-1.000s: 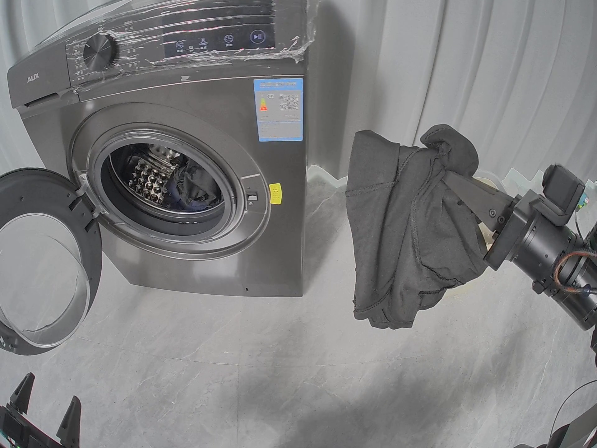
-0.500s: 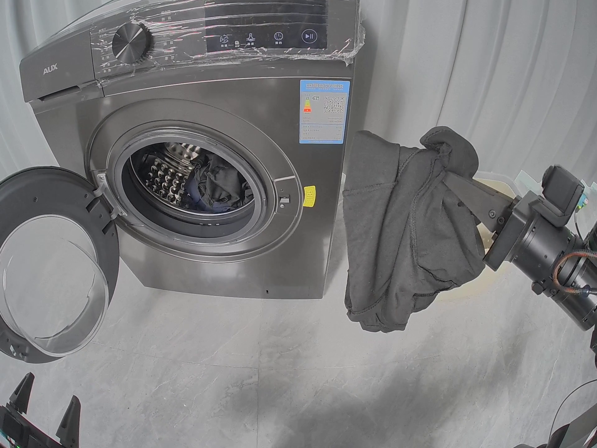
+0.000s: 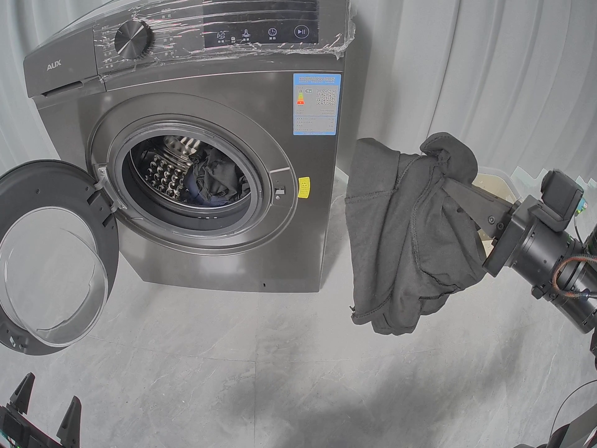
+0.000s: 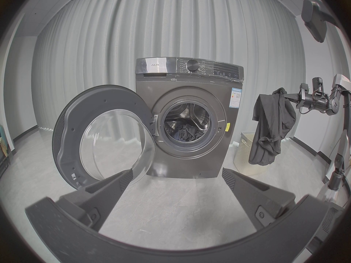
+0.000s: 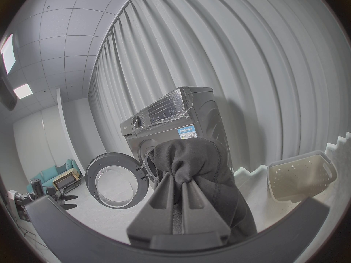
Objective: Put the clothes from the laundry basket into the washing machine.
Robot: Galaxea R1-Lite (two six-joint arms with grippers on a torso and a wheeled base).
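A grey front-loading washing machine (image 3: pixel 205 157) stands with its round door (image 3: pixel 50 256) swung wide open to the left. Dark clothes (image 3: pixel 214 182) lie inside the drum. To the right of the machine, my right gripper (image 3: pixel 451 185) is shut on a dark grey garment (image 3: pixel 404 238), which hangs in folds well above the floor. The right wrist view shows the fingers (image 5: pixel 166 198) pinching the cloth (image 5: pixel 193 161). The beige laundry basket (image 5: pixel 301 176) sits on the floor beside the machine, mostly hidden behind the garment in the head view. My left gripper (image 4: pixel 176 172) is low at the front left, open and empty.
Grey curtains (image 3: pixel 485 63) hang behind the machine and basket. The tiled floor (image 3: pixel 280 368) in front of the machine is bare. The open door juts out toward my left gripper's side.
The head view has shifted, so the machine now stands closer to the hanging garment in the picture. The right gripper still holds the garment, which hangs slightly lower. The left gripper has moved a little.
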